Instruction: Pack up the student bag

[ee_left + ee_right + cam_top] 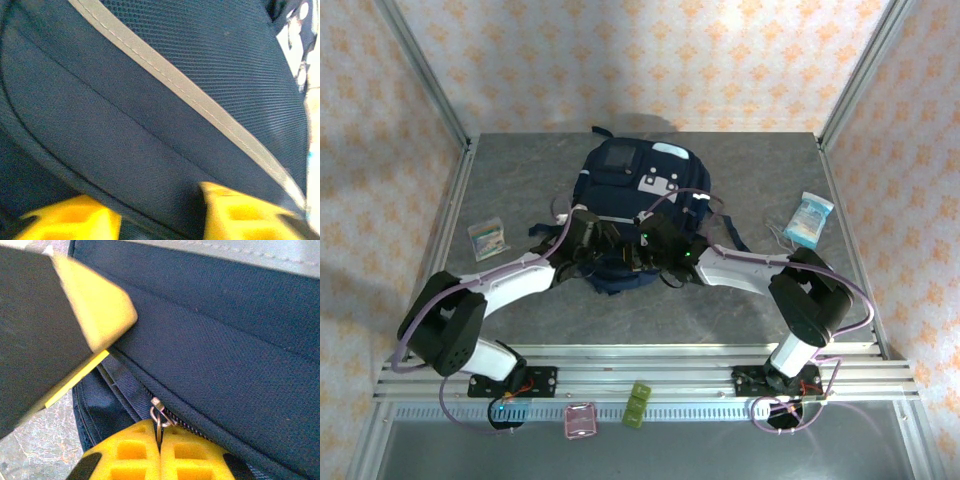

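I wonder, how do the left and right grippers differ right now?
The left gripper has its jaws apart; the right gripper has them shut. The left gripper faces plain student bag fabric, holding nothing visibly; the right gripper pinches the zipper pull. Both work at the bag's near end.

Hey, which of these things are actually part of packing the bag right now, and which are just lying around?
In use: backpack, zipper pull, right gripper shut on it, left gripper by the fabric.
Lying about, untouched: small box, blue packet, pink case, green case.
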{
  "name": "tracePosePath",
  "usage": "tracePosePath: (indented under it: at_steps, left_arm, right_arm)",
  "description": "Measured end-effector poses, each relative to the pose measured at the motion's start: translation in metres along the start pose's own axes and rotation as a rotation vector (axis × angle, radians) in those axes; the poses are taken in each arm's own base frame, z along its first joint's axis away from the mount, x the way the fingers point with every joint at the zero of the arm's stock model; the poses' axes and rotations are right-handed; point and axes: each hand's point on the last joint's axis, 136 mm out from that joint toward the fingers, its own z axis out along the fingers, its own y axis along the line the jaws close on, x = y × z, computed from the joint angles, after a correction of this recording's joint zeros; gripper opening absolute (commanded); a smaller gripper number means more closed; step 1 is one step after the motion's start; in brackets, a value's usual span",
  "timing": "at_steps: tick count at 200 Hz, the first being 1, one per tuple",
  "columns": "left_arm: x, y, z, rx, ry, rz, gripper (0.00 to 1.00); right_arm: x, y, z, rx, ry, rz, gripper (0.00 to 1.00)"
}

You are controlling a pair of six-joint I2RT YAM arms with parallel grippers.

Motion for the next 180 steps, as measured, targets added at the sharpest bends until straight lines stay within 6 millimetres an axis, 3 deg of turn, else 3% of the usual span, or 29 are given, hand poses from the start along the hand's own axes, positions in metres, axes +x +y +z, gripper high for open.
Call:
tracePosePath:
  at_steps: [6, 16, 57, 82, 114, 180]
  left_arm:
    - [0.0, 0.002, 0.002, -0.008, -0.002, -0.007, 0.07]
    - [-0.001, 0.003, 0.003, -0.013, -0.004, -0.016, 0.0]
    - [-0.008, 0.001, 0.003, 0.01, -0.002, -0.041, 0.0]
    - [-0.015, 0.002, 0.0, 0.023, -0.005, -0.046, 0.0]
    - [-0.032, 0.007, -0.003, 0.025, -0.034, -0.046, 0.0]
    - [-0.024, -0.002, -0.004, 0.077, 0.023, 0.0, 0.0]
  right_arm:
    - [0.0, 0.0, 0.0, 0.001, -0.001, 0.0, 0.0]
    - [0.001, -0.001, 0.0, 0.004, 0.001, 0.0, 0.0]
    - [0.001, -0.006, 0.0, 0.026, -0.009, -0.005, 0.0]
    - [0.001, -0.015, -0.01, 0.044, -0.02, 0.005, 0.0]
    - [-0.003, -0.045, -0.035, 0.1, -0.044, 0.043, 0.0]
    - [-0.027, -0.1, -0.053, 0.186, -0.099, 0.127, 0.0]
